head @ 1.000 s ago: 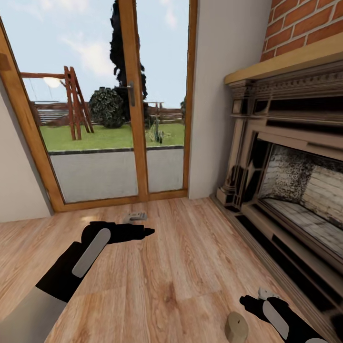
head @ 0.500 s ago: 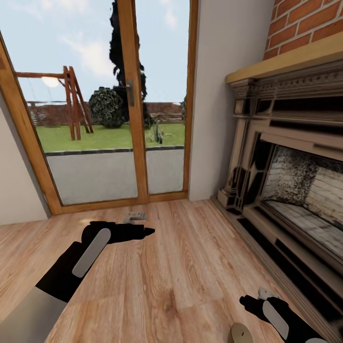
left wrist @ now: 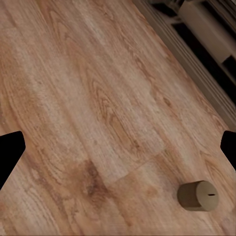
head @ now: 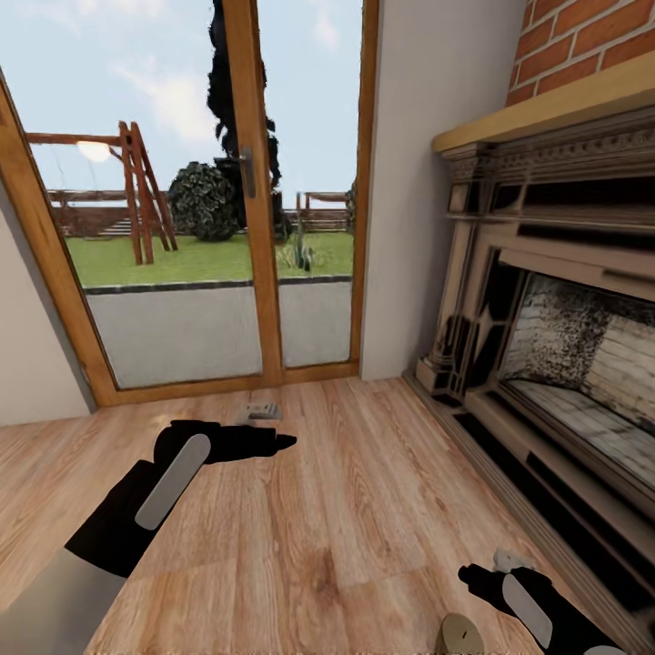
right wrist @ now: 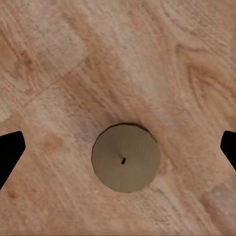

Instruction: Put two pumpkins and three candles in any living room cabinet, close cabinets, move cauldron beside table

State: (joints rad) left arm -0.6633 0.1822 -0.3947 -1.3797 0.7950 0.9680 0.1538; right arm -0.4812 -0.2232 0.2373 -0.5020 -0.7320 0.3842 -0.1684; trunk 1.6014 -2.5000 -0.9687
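Candle (right wrist: 126,157) upright on the wood floor (head: 346,509) beneath the right hand (right wrist: 118,145) — fingers spread wide, nothing held.

A candle (head: 459,636) stands on the floor (head: 346,509), apparently just left of the right gripper (head: 496,569).

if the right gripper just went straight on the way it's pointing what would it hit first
Most likely the candle. In the right wrist view it stands upright on the wooden floor, seen top-on between the open fingertips, nothing in between. Depth is unclear, so how far away it lies can't be judged. The right gripper hangs beside it in the head view.
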